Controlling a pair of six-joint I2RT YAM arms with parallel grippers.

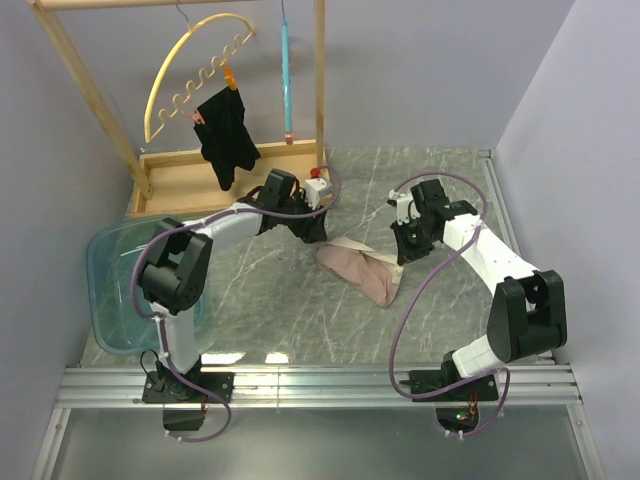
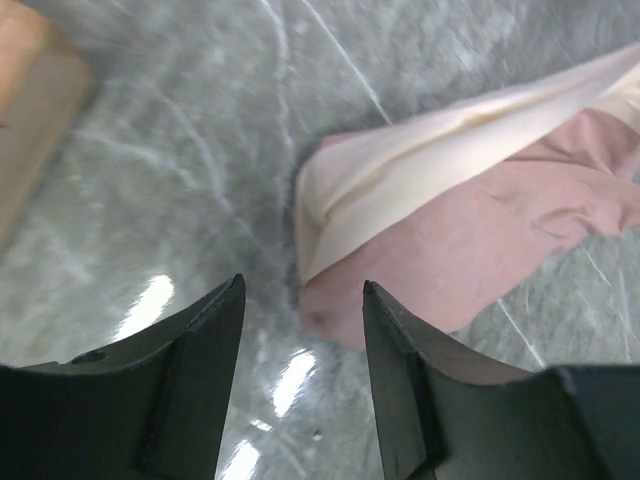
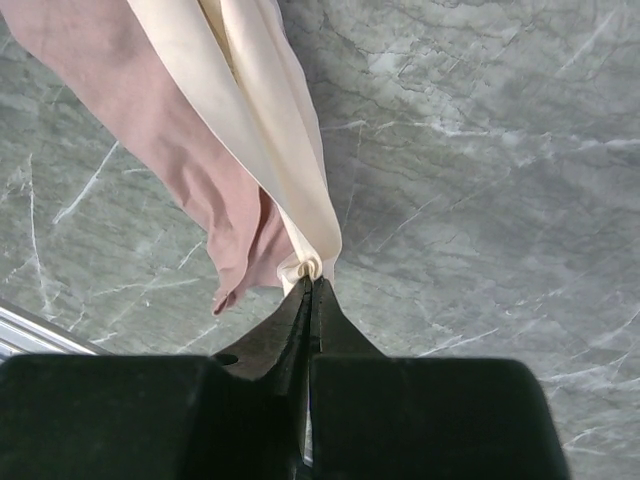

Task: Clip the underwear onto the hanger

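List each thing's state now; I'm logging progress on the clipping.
underwear: one end pinched up, not clipped
hanger: hanging on rack, bare
black garment: clipped to yellow hanger
left gripper: open, empty
right gripper: shut on underwear

"Where's the overhead camera?"
"High behind both arm bases (image 1: 185,385), facing down over the whole marble table (image 1: 300,320) to the wooden rack (image 1: 320,80)."
"And the wrist ones?"
"Close above the tabletop, looking past their own fingers (image 2: 190,380). All three show the underwear (image 1: 360,272)."
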